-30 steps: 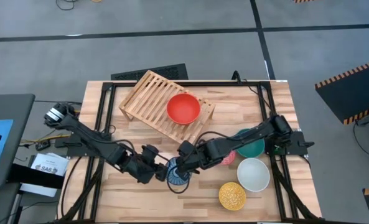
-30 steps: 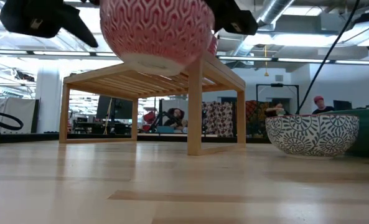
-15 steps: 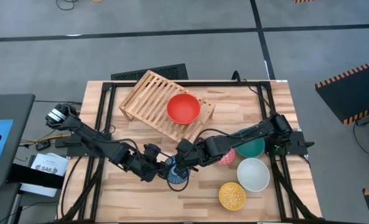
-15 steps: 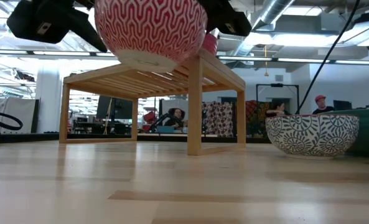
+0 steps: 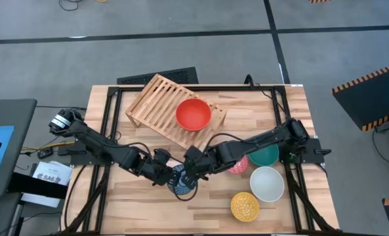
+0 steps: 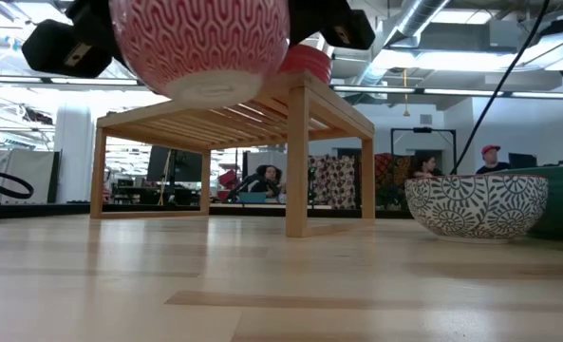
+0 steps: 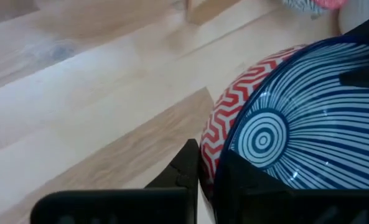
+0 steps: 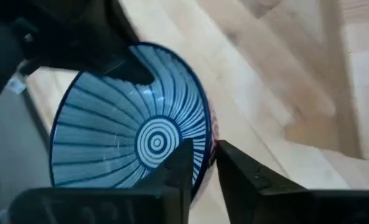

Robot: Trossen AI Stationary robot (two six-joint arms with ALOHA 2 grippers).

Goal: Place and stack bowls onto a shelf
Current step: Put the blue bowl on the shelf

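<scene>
Held bowl [image 6: 200, 43]: pink-red outside, blue striped inside, hanging clear of the surface [image 6: 281, 285], in front of the shelf [image 5: 171, 108].
Left hand [image 7: 208, 168]: pinching the held bowl's rim, one finger outside, one inside.
Right hand [image 8: 201, 163]: letting go of the same bowl's rim on the opposite side.
Yellow bowl [image 5: 245, 206]: sitting on the surface, beyond the held bowl on the right arm's side.
White bowl [image 5: 267, 183]: sitting just beside the yellow bowl.
Teal bowl [image 5: 266, 156]: sitting partly under the right arm.
Patterned bowl [image 6: 476, 204]: resting on the surface, apart from the held bowl.
Shelf: standing behind the held bowl, carrying the red bowl [image 5: 193, 114].
</scene>
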